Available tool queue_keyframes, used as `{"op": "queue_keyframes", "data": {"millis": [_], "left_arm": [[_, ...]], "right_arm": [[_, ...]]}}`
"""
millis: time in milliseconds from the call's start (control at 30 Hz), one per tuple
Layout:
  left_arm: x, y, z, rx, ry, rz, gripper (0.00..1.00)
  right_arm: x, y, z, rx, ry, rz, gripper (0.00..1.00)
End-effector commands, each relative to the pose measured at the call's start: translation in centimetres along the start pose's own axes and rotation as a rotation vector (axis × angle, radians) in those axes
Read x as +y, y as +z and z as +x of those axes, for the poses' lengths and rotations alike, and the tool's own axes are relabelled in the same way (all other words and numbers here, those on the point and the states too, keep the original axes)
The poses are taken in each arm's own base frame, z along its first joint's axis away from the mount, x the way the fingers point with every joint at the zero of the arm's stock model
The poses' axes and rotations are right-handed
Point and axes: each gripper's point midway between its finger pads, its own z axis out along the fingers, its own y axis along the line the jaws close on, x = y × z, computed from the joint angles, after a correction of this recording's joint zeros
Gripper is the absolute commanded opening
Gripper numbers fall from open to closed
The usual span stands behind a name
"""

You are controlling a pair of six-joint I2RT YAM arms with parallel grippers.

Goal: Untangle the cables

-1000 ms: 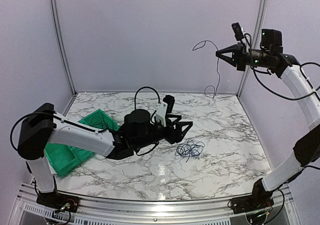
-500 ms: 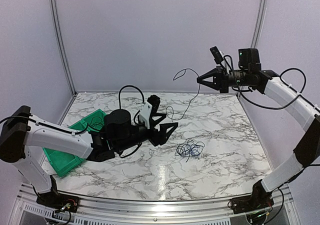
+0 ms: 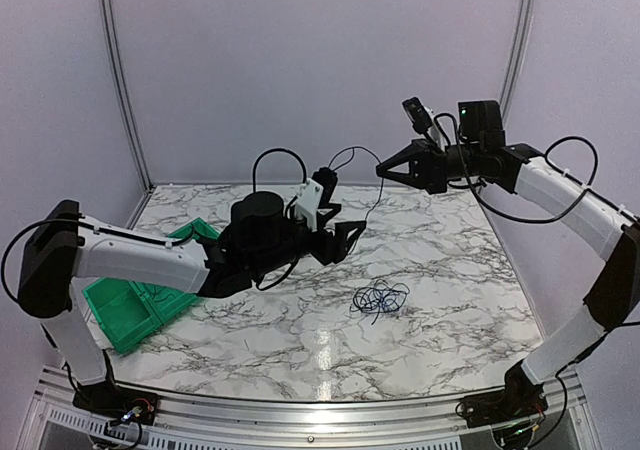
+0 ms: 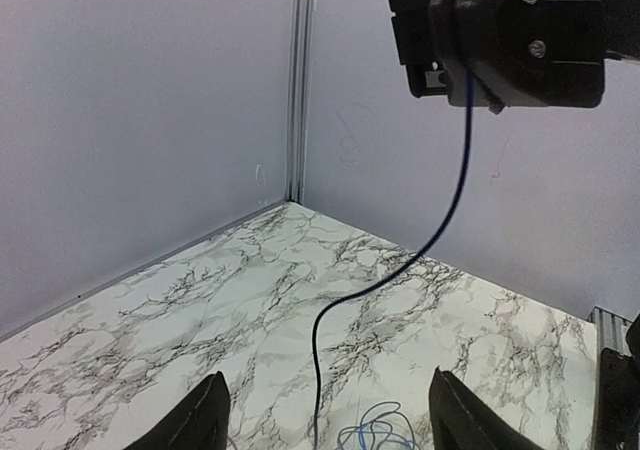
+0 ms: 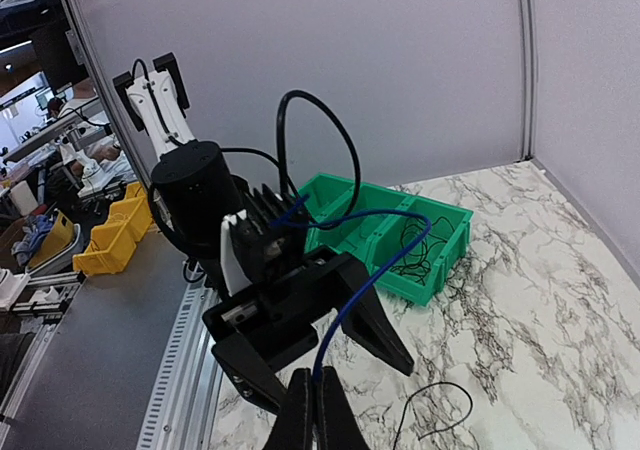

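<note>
- One marble table [image 3: 450,260] carries everything.
- Of the two arms, the left gripper [image 3: 345,242] has stayed above the table since a second ago, and its fingers are spread. The right gripper [image 3: 382,170] has swung down from the upper right corner to just beside it, with its fingers pressed together.
- One green bin [image 3: 125,315] sits at the left edge.
- One tangle of cables [image 3: 378,298] lies unmoved on the marble, below both grippers.
- One blue cable [image 4: 455,170] is pinched by the right gripper. It hangs down between the left gripper's open fingers.
</note>
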Motion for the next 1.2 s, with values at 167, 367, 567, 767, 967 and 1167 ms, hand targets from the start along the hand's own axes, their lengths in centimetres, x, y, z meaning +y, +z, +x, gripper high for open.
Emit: {"op": "queue_keyframes", "data": {"millis": [167,367,567,767,967,1167], "left_arm": [[1.4,3.8,1.5,0.034,0.027,0.019,0.65],[1.9,5.5,2.1,0.04,-0.007,0.084,0.54],[0.6,6.8,1.6,0.021,-0.015,0.17,0.46],[0.1,7.1,1.2,0.009,-0.03,0.198,0.25],[0.8,5.9,1.6,0.024,-0.07,0.163,0.07],[1.2,2.8,1.4,0.036,-0.08,0.143,0.05]], "right_arm": [[1.3,0.5,-0.4,-0.01,0.0,-0.065,0.0],[1.5,0.4,-0.2,-0.008,-0.005,-0.068,0.0],[1.4,0.4,-0.3,-0.006,-0.01,-0.07,0.0],[1.2,0.4,-0.3,0.0,-0.023,-0.054,0.0],[0.2,-1.1,-1.1,-0.032,-0.026,-0.022,0.0],[-5.4,-3.9,-0.5,-0.078,0.078,0.194,0.0]]}}
